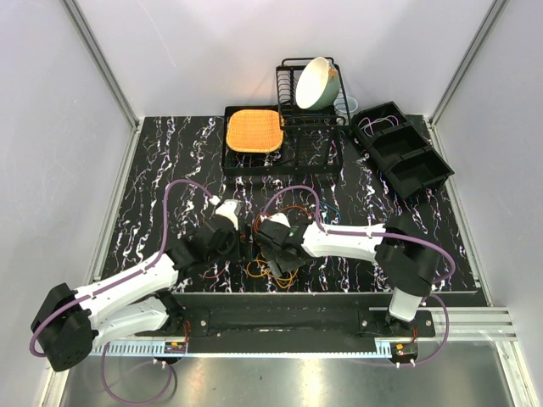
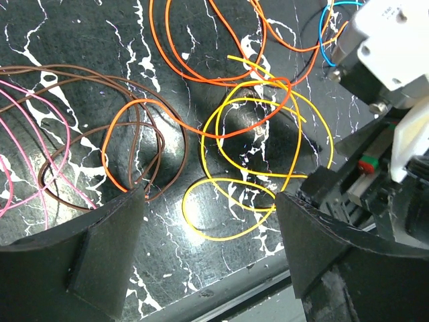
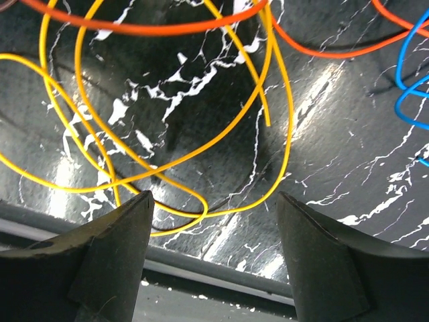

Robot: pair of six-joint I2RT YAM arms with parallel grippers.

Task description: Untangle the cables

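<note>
— Since both arms crowd the near middle of the table (image 1: 153, 186), which step is this?

— The reach into the knot, I'd say, before any pull. The left gripper (image 2: 211, 201) hangs low, jaws wide apart and nothing in them. A yellow cable (image 2: 224, 239) lies looped on the marble between them. A brown cable (image 2: 80, 66) and an orange cable (image 2: 201, 81) curl up against one finger (image 2: 100, 248).

— And the other?

— The right gripper (image 3: 214, 201) is spread too, holding nothing, over yellow loops just by the table's front edge.

— So nothing is parted yet?

— No. The cables (image 1: 259, 271) lie heaped between the two grippers. Orange crosses yellow, and a blue cable (image 3: 400, 70) sits just beyond.

— Next move?

— My guess: one gripper pins a strand while the other closes on the yellow alone and draws it sideways, out from the orange. These wires are thin, so the jaws must come right down to the surface. The dish rack (image 1: 288, 102) and bins (image 1: 407, 157) at the back play no part.
</note>
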